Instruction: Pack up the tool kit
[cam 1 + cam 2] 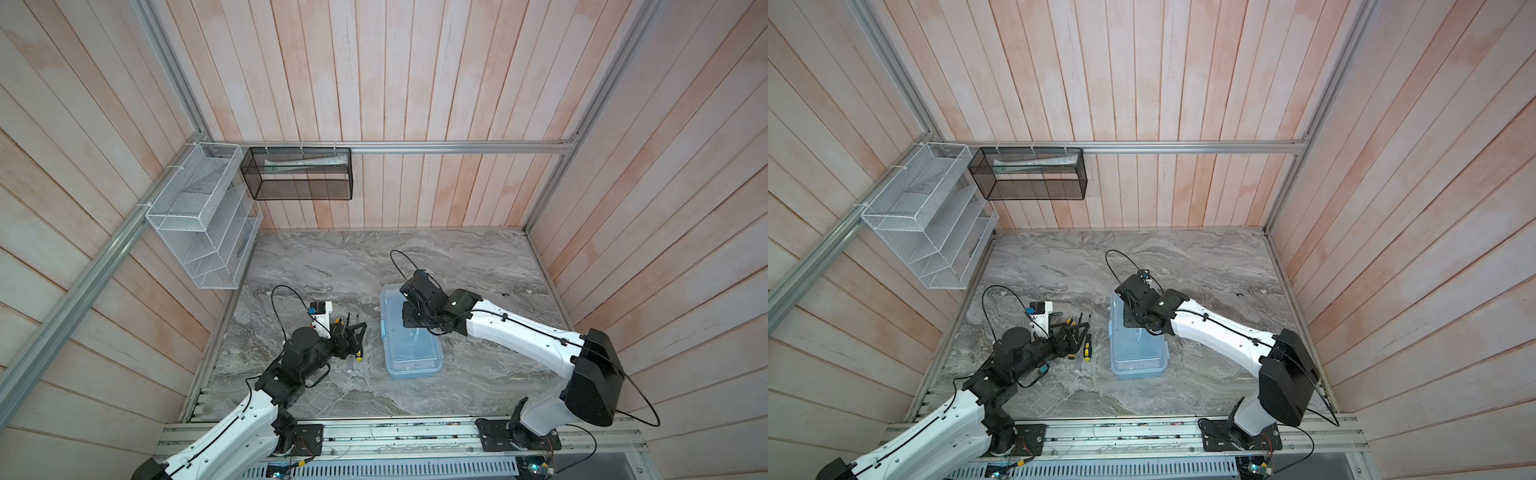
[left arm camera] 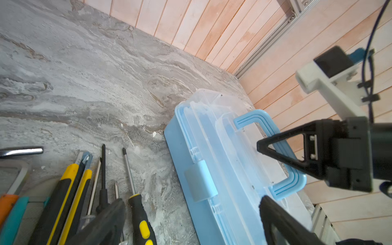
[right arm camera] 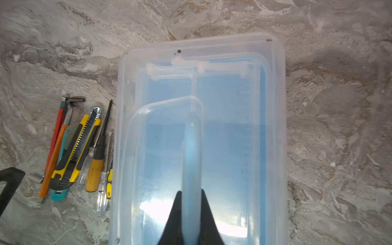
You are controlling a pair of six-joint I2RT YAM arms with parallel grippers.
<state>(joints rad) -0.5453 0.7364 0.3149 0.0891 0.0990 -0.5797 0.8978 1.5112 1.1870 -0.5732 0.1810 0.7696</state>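
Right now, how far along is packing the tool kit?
Done: nothing yet. The case's lid is down and nothing shows inside it. In hand: the right gripper is shut on the handle, and the left gripper hangs open over the tools. Left: the cutter, screwdrivers and other tools lie on the table beside the case, all to go in.

The grey, marble-patterned surface (image 1: pixel 478 257) carries a plastic case (image 1: pixel 409 353) with a light-blue base and a see-through lid, lying near its middle. Just beside one long side of the case, loose tools lie in a close row, roughly parallel to it. They include a yellow-black cutter (image 3: pixel 78 148), a wooden-handled screwdriver (image 3: pixel 95 171), a yellow-black screwdriver (image 2: pixel 141 216), a clear-handled screwdriver (image 3: pixel 101 197), a red-handled metal tool and an orange-handled one (image 3: pixel 52 161).
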